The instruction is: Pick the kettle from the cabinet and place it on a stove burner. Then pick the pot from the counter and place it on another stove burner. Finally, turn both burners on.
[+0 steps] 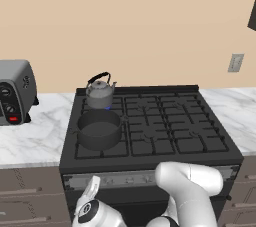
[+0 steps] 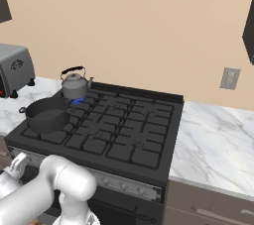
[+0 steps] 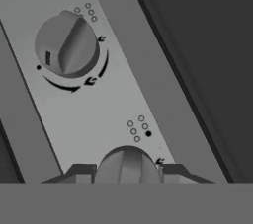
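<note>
The grey kettle (image 1: pixel 100 92) (image 2: pixel 75 86) stands on the back-left burner, and a small blue flame (image 1: pixel 107 107) (image 2: pixel 77 101) shows under it. Directly in front of it, the dark pot (image 1: pixel 99 129) (image 2: pixel 46 114) sits on the front-left burner of the black stove (image 1: pixel 165 126) (image 2: pixel 119 130). My gripper (image 1: pixel 91 187) (image 2: pixel 20 162) (image 3: pixel 127 171) is low at the stove's front control panel. In the hand view its two fingertips press against either side of a grey knob (image 3: pixel 127 161). A second knob (image 3: pixel 66 45) farther along the panel stands turned at a slant.
White marble counter (image 1: pixel 30 141) (image 2: pixel 218 144) runs on both sides of the stove. A grey toaster oven (image 1: pixel 15 91) (image 2: pixel 15 68) stands on the left counter. A wall outlet (image 1: pixel 236 62) (image 2: pixel 229 78) is at the right. Brown drawers (image 1: pixel 30 191) sit below.
</note>
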Controlling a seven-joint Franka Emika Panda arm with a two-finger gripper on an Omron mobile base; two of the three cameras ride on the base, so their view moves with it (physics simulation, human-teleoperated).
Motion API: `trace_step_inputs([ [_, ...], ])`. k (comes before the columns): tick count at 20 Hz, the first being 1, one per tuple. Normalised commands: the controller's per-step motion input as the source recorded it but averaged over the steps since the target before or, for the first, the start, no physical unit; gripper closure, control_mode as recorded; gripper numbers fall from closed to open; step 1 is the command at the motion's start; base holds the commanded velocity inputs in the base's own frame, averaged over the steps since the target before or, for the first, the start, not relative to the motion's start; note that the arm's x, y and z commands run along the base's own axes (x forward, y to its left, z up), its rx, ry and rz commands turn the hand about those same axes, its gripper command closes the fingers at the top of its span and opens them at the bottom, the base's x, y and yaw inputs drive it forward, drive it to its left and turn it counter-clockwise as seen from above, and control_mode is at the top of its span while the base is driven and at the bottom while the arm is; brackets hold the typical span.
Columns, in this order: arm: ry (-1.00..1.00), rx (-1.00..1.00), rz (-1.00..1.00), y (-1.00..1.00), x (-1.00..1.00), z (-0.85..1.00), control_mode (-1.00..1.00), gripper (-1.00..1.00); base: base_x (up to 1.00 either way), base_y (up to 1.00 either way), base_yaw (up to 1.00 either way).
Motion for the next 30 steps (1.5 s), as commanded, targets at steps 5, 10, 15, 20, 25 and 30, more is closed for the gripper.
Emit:
trace_step_inputs([
  [5, 0.03, -0.03, 0.00, 0.02, 0.00, 0.00, -1.00, 1.00, 0.00, 0.00, 0.00],
  [10, 0.04, -0.01, 0.00, 0.00, 0.00, 0.00, -1.00, 1.00, 0.00, 0.00, 0.00],
  [15, 0.00, 0.00, 0.00, 0.00, 0.00, 0.00, -1.00, -1.00, 0.00, 0.00, 0.00],
  [20, 0.00, 0.00, 0.00, 0.08, -0.18, 0.00, -1.00, -1.00, 0.00, 0.00, 0.00],
  [25, 0.00, 0.00, 0.00, 0.17, -0.30, 0.00, -1.00, -1.00, 0.00, 0.00, 0.00],
  [30, -0.01, -0.02, 0.00, 0.19, -0.36, 0.03, -1.00, -1.00, 0.00, 0.00, 0.00],
])
